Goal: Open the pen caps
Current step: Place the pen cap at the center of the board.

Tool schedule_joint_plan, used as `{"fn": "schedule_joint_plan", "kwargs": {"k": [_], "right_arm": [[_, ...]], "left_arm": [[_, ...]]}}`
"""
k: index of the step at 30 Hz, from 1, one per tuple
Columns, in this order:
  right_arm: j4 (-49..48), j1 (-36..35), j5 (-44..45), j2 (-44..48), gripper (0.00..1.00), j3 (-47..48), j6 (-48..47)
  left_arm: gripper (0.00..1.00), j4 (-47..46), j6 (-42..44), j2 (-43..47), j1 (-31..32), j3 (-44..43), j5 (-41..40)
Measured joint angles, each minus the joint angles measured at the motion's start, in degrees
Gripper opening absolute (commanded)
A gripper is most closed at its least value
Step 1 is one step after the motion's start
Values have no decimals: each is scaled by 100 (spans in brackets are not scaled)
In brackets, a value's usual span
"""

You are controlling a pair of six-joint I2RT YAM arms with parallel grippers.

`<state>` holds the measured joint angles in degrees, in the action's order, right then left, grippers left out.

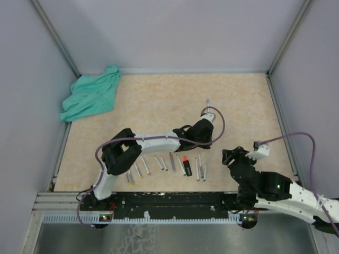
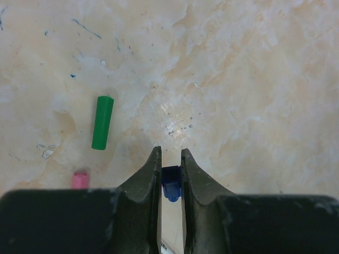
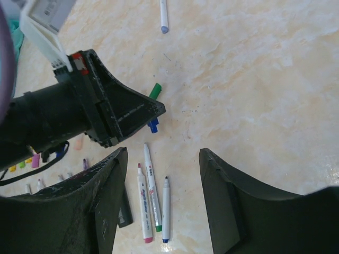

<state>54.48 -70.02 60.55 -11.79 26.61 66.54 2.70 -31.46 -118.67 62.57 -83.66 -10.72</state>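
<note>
Fingers of left arm (image 2: 153, 169) clamped on blue pen cap (image 2: 171, 182) over surface (image 2: 254, 95). Green pen cap (image 2: 102, 122) and pink pen cap (image 2: 80, 180) lay loose, left of them. Fingers of right arm (image 3: 106, 201) stood apart, empty, above pens (image 3: 151, 185).

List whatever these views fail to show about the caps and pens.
- Blue cap, left wrist view: sides hidden by the fingers of the left gripper.
- Pink cap, same view: cut off by the gripper body.
- Pens, top view: too small to tell capped from uncapped.
</note>
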Motion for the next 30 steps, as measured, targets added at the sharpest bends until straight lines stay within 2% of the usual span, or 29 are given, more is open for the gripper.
{"fn": "schedule_joint_plan", "kwargs": {"k": [9, 11, 15, 21, 25, 30], "right_arm": [[44, 0, -20, -46, 57, 90, 114], [44, 0, -39, -63, 57, 90, 122], [44, 0, -81, -116, 57, 90, 127], [44, 0, -151, -260, 57, 138, 94], [-46, 0, -192, -280, 57, 286, -179], [-402, 0, -326, -284, 57, 391, -798]], "left_arm": [[26, 372, -116, -459, 13, -168, -118], [33, 385, -118, -461, 15, -195, -157], [41, 420, -111, -461, 20, -203, -236], [42, 564, -63, -348, 17, -201, -369], [47, 546, 61, 291, 17, 184, -382], [68, 7, 597, 2076, 17, 1239, -66]]}}
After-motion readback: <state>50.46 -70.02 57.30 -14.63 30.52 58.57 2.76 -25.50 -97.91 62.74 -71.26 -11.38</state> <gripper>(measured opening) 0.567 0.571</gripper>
